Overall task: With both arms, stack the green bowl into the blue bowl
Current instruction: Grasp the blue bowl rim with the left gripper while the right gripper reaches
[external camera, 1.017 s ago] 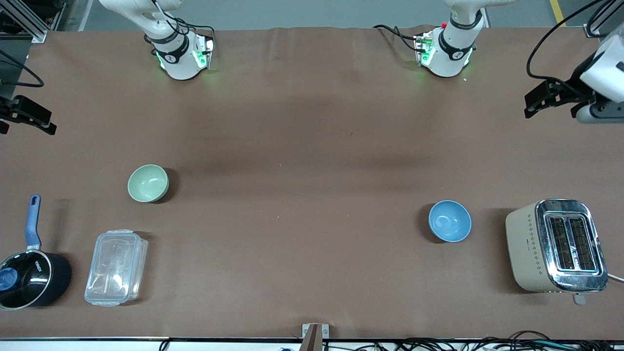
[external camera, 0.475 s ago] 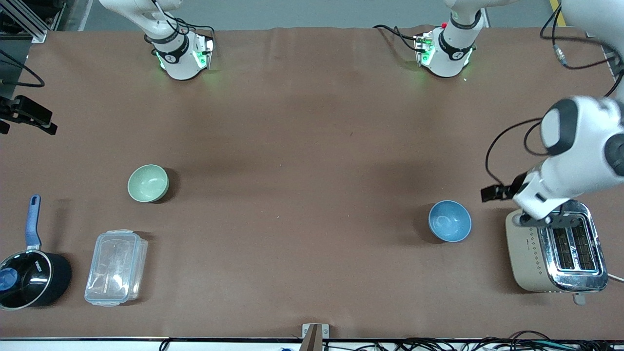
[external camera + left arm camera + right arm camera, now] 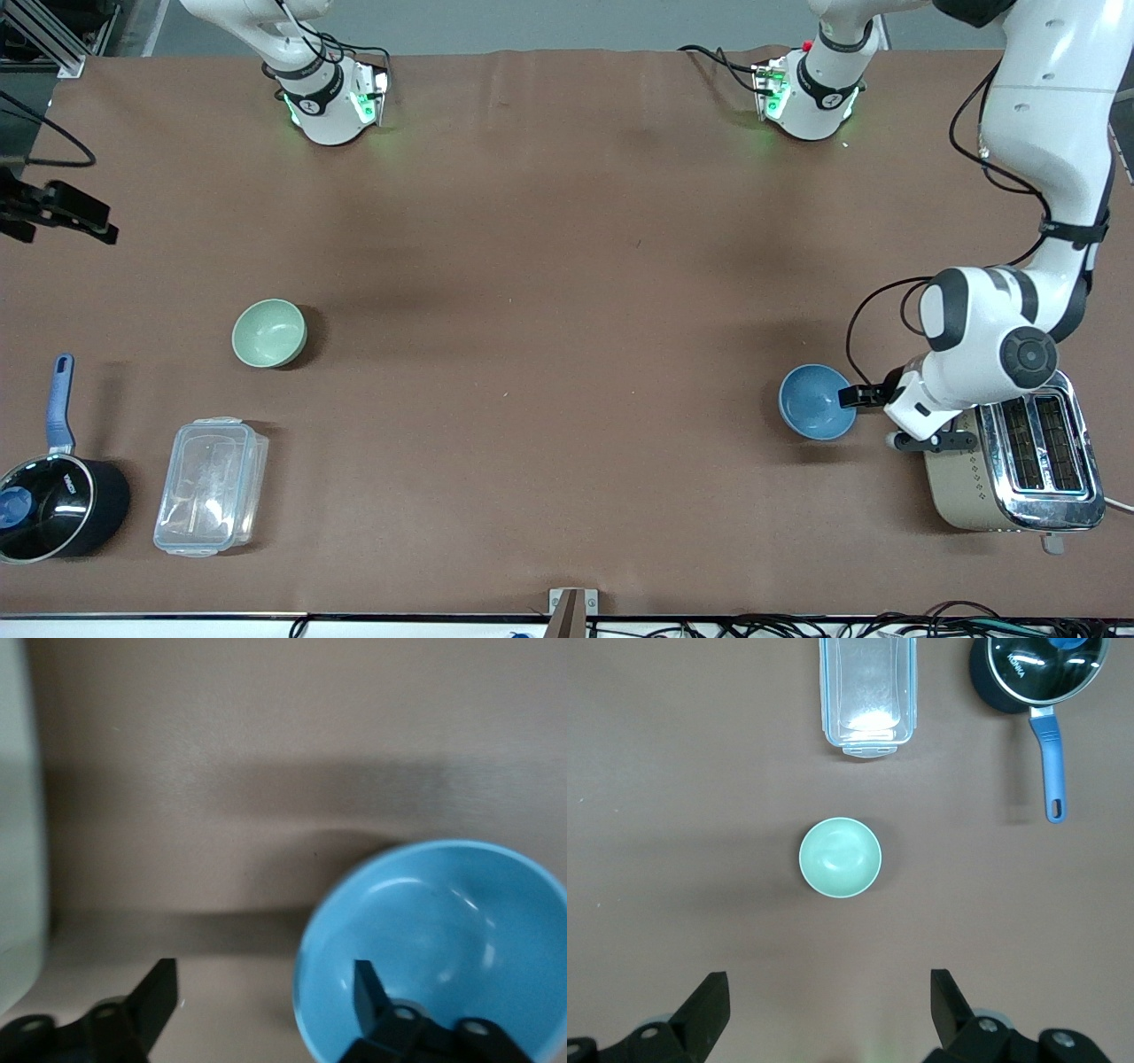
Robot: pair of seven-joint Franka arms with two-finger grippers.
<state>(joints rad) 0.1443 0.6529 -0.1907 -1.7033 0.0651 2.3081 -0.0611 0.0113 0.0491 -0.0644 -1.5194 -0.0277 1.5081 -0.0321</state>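
1. Left gripper (image 3: 261, 992) hung low at the blue bowl's (image 3: 817, 401) rim, beside the toaster (image 3: 1010, 461); fingers apart, one over the bowl's inside.
2. Right gripper (image 3: 828, 1005) was high over the green bowl (image 3: 269, 332), fingers apart, empty.
3. The bowls sat well apart.

White lettering on the black saucepan's lid (image 3: 1046, 669) reads roughly "KONKA"; no other text is legible.
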